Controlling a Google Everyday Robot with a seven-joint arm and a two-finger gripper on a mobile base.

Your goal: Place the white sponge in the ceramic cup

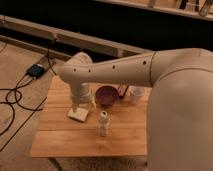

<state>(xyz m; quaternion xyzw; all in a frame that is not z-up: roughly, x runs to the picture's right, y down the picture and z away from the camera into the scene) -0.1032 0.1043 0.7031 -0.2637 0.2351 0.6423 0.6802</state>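
The white sponge [78, 115] lies flat on the wooden table [60, 137], left of centre. My gripper [81, 105] points straight down right above the sponge, well clear of its top. The ceramic cup [136, 94] stands upright at the table's back right, partly behind my arm, with the bowl between it and the sponge.
A dark purple bowl [106, 95] sits just right of the gripper. A slim white bottle [103, 123] stands upright in front of the bowl. My arm [130, 70] spans the table's back. Cables and a small box [36, 70] lie on the floor at left.
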